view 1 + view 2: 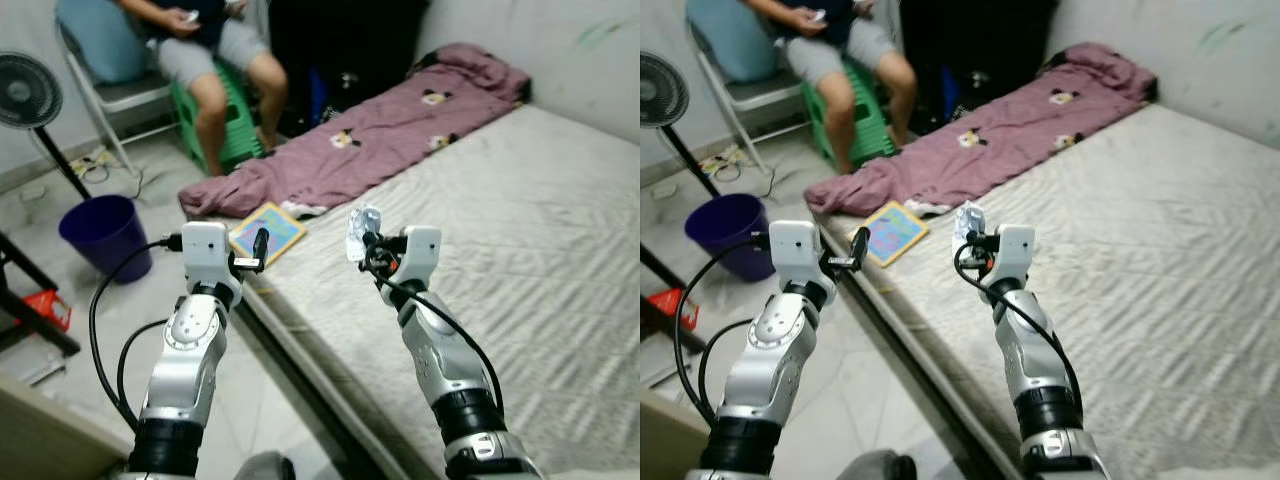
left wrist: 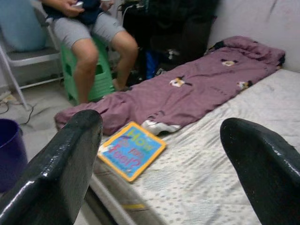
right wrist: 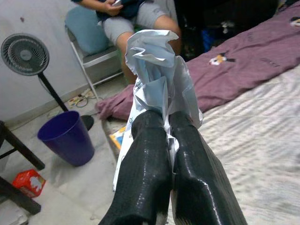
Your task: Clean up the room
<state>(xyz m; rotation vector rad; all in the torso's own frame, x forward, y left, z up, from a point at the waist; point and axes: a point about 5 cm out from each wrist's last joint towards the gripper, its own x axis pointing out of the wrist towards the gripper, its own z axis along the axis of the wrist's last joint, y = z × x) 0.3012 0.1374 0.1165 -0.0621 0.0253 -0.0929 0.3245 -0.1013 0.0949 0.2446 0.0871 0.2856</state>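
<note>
Crinkled white paper point(image 3: 157, 70) is sitting pinched between the two fingers of the right gripper point(image 1: 368, 248), which is hanging raised over the mattress point(image 1: 520, 250) at the middle of the frame. So one scrap of rubbish is already in hand, and I'd judge the tidying is only partly along: the scrap is not yet in the purple bin point(image 1: 103, 234), which is standing on the floor at the left of the frame, well apart from the held paper.

The left gripper point(image 1: 258, 250) is hovering over the bed's near edge with its fingers point(image 2: 61, 164) spread wide and nothing between them. Just beyond it, a colourful book point(image 1: 268, 231) is lying on the mattress corner, touching the hem of a mauve blanket point(image 1: 380, 140) that is trailing across the bed and spilling off toward the floor. Both look like jobs still waiting, though that is my guess.

At the upper left a person point(image 1: 205, 50) is sitting on a green stool point(image 1: 235, 130), legs near the blanket's end, beside a folding chair point(image 1: 110, 95). A fan point(image 1: 28, 95) is standing at the far left, with its pole slanting down just beside the bin, and a small red box point(image 1: 47, 308) is lying on the floor at lower left. The fan and the seated person's legs are leaving the way to the bin open, so I'd expect the carry to be simple.
</note>
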